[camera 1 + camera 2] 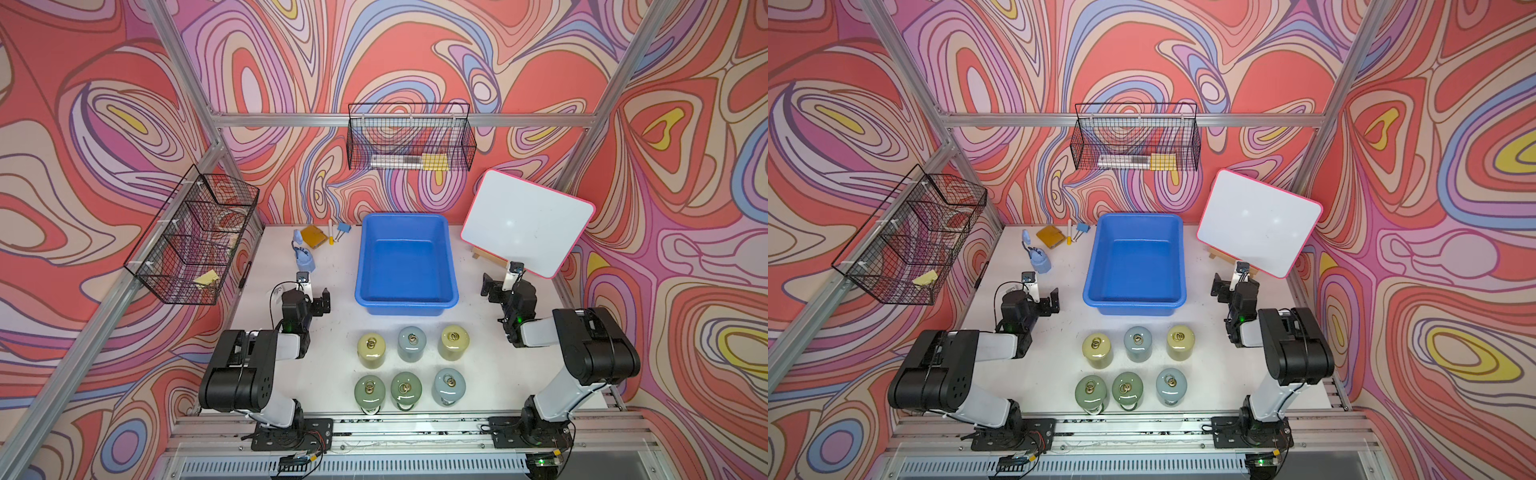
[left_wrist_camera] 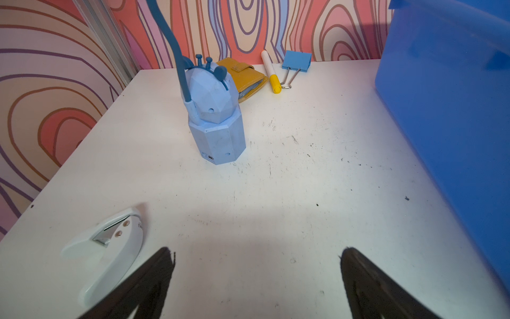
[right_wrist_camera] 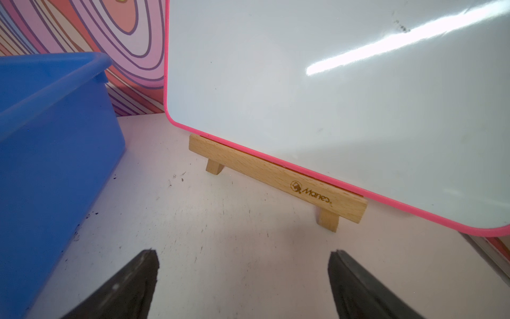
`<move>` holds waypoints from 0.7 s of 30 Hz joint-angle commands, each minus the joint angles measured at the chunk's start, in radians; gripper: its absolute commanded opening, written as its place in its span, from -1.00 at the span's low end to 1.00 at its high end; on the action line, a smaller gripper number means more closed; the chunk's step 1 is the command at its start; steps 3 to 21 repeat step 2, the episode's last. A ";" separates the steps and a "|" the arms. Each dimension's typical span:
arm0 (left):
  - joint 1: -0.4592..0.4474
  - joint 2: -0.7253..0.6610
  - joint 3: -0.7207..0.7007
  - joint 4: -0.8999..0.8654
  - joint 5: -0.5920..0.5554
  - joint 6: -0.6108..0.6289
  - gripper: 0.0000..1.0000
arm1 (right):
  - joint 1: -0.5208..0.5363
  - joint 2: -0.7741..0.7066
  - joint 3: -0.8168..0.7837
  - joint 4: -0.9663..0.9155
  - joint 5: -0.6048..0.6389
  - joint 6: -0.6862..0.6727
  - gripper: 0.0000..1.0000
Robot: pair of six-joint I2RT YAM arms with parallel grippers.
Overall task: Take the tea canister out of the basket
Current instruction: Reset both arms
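The bright blue basket [image 1: 405, 308] [image 1: 1133, 309] sits mid-table, and nothing lies inside it. Several tea canisters stand in two rows on the white table in front of it, among them a yellow one [image 1: 371, 349], a grey-blue one [image 1: 411, 343] and a green one [image 1: 406, 390]. Left of the basket, my left gripper [image 1: 316, 297] [image 2: 256, 252] is open over bare table. My right gripper [image 1: 500, 286] [image 3: 243, 253] is open to the right of the basket, also over bare table. The basket's wall [image 2: 455, 110] [image 3: 55, 152] shows at the edge of both wrist views.
A pink-edged whiteboard [image 1: 528, 222] leans on a wooden stand [image 3: 276, 174] at back right. A pale blue lamp [image 1: 305, 259], yellow wallet [image 1: 313, 236], marker [image 1: 331, 232] and binder clip [image 1: 344, 228] lie at back left. A white hole punch [image 2: 110, 248] lies beside my left gripper. Black wire baskets [image 1: 409, 137] [image 1: 195, 237] hang on the walls.
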 commanded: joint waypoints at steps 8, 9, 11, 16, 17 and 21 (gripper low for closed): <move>0.003 -0.002 0.005 0.006 0.009 -0.005 0.98 | -0.001 0.002 0.001 0.004 0.021 -0.010 0.96; 0.003 -0.002 0.005 0.006 0.009 -0.005 0.98 | -0.001 0.002 0.001 0.004 0.021 -0.010 0.96; 0.003 -0.002 0.005 0.006 0.009 -0.005 0.98 | -0.001 0.002 0.001 0.004 0.021 -0.010 0.96; 0.003 -0.002 0.005 0.006 0.009 -0.005 0.98 | -0.001 0.002 0.001 0.004 0.021 -0.010 0.96; 0.003 -0.002 0.005 0.006 0.009 -0.005 0.98 | -0.001 0.002 0.001 0.004 0.021 -0.010 0.96; 0.003 -0.002 0.005 0.006 0.009 -0.005 0.98 | -0.001 0.002 0.001 0.004 0.021 -0.010 0.96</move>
